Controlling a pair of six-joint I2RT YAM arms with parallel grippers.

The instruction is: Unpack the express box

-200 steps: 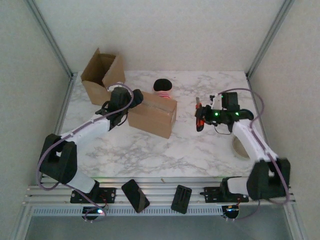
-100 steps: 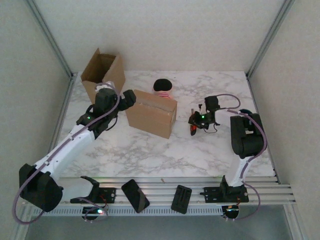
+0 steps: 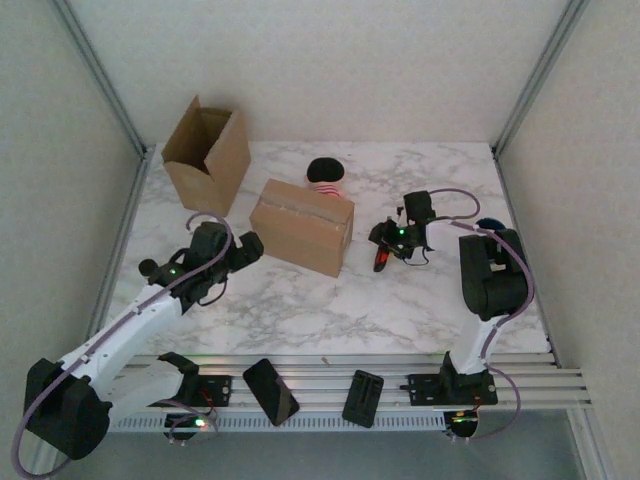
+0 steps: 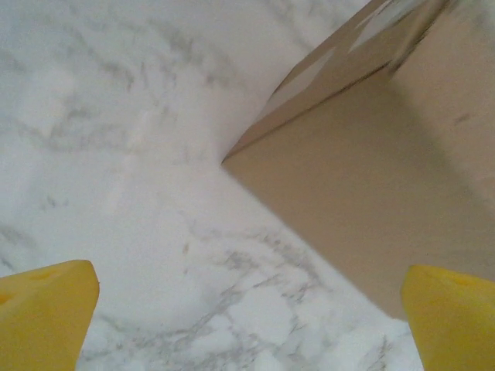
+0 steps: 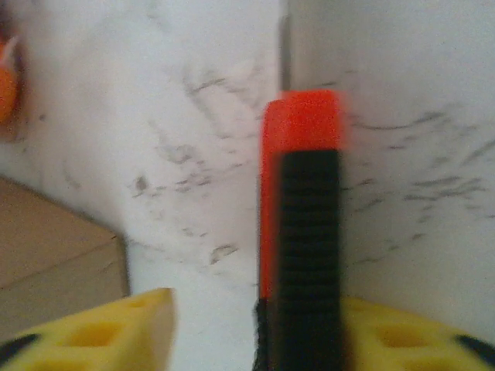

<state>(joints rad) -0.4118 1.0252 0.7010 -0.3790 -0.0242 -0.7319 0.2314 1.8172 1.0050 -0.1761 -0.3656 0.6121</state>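
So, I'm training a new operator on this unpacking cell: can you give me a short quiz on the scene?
1. True or false: the left pincer grips the closed box.
2. Which stands nearest the back-left corner? A open box, B closed box, C cutter.
3. Fill in: in the top view, the cutter lies to the ___ of the closed box.
Key: 1 false, that pincer is open; 2 A; 3 right.

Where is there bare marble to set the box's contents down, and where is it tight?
The widest free patch is the near strip of table in front of the closed box. The back right corner behind the right gripper is also bare. It is crowded at the closed box's left end, between the left gripper and the open box, and around the cutter.
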